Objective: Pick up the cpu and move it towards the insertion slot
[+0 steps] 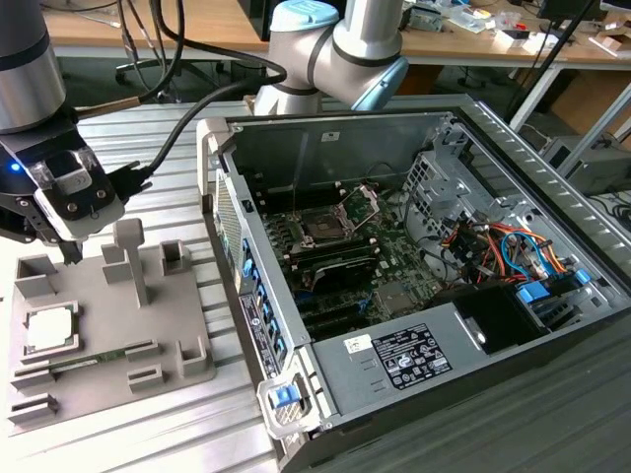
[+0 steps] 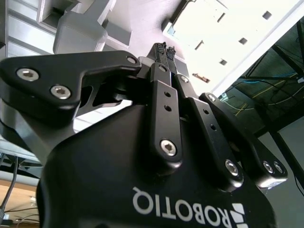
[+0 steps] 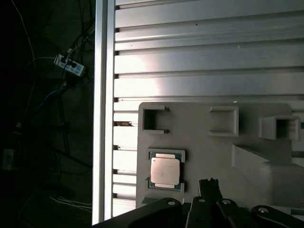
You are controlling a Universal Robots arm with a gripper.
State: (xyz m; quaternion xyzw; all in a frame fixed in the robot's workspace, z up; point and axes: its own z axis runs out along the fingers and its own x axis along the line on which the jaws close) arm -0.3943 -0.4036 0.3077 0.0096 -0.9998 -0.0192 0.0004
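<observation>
The cpu [image 1: 49, 330] is a small flat square chip with a pale metal top. It lies flat, top face up, in a recess of the grey tray [image 1: 108, 325]. The insertion slot [image 1: 320, 230] is a dark square socket on the green board [image 1: 389, 241]. Its silver retention plate [image 1: 361, 202] appears hinged open.

Two fingers [image 2: 161, 49]; one cpu [image 3: 165, 171] near them, on one grey tray [image 3: 209, 137]; one green memory stick [image 1: 94, 361] in that tray, also near the fingers; one computer case [image 1: 394, 133], well apart from the fingers, with one insertion slot [image 1: 322, 229]; all on one slatted surface [image 3: 199, 52].
</observation>
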